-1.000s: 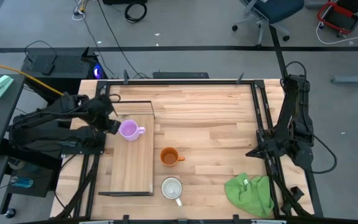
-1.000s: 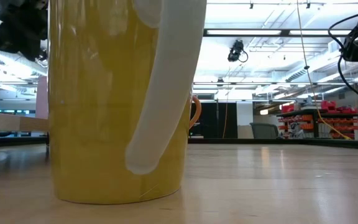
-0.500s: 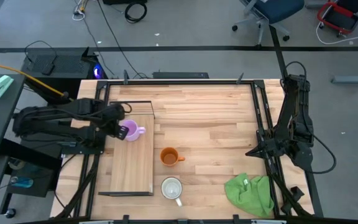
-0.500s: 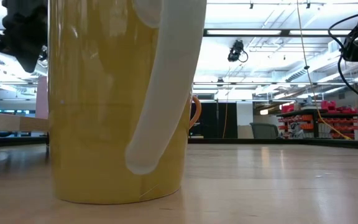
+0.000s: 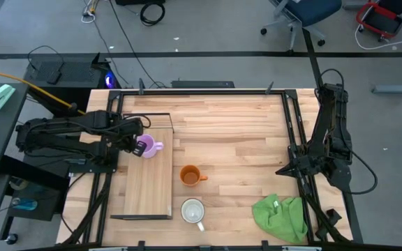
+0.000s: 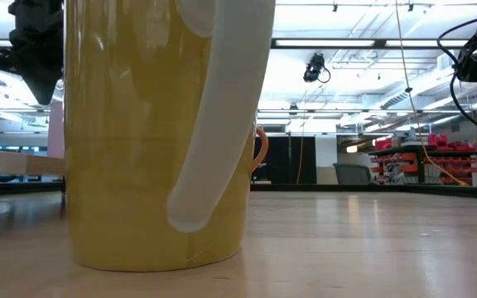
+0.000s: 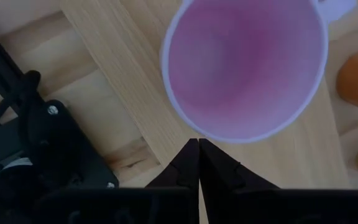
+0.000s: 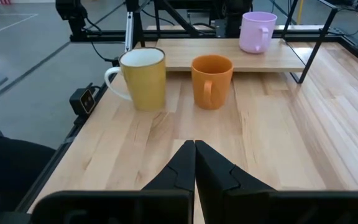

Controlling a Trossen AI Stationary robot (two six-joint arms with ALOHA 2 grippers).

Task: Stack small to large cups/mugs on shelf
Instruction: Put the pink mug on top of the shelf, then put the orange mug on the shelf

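Mugs: purple mug (image 5: 144, 146) on shelf (image 5: 146, 188) near its far end; orange mug (image 5: 189, 176) and yellow mug (image 5: 192, 210) on tabletop (image 5: 236, 139) just beside shelf.

My left jaws (image 7: 198, 163) are pressed together, empty, just short of the purple mug's rim. My right jaws (image 8: 194, 160) rest pressed together, well apart from the shelf, beyond the green cloth (image 5: 282, 216). Mugs appear rigid, smooth, glazed, cylindrical, probably light but slippery and breakable. I judge the best hold is one finger inside, pinching the wall, or across the handle. Shelf is flat light wood with black wire frame.
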